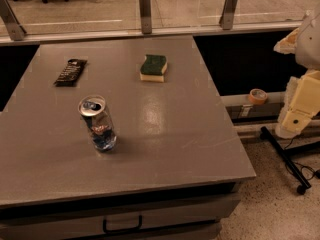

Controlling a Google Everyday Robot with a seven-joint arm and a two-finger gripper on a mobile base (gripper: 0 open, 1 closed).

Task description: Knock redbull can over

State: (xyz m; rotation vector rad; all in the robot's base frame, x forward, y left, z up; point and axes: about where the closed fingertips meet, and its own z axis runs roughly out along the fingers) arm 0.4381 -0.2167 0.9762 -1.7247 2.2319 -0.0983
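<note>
The redbull can (98, 124) stands upright on the grey table (175, 134), at its front left. It is slim and silver-and-blue, with a small red logo and a silver pull-tab top facing the camera. My gripper (294, 118) hangs at the end of the cream-coloured arm at the right edge of the view. It is off the table, beyond its right side, and far from the can. Nothing is in it.
A flat dark snack wrapper (70, 72) lies at the back left of the table. A green-and-yellow sponge (153, 67) lies at the back middle. A tape roll (257, 96) sits on a ledge right of the table. A black wheeled stand (287, 159) is on the floor below the arm.
</note>
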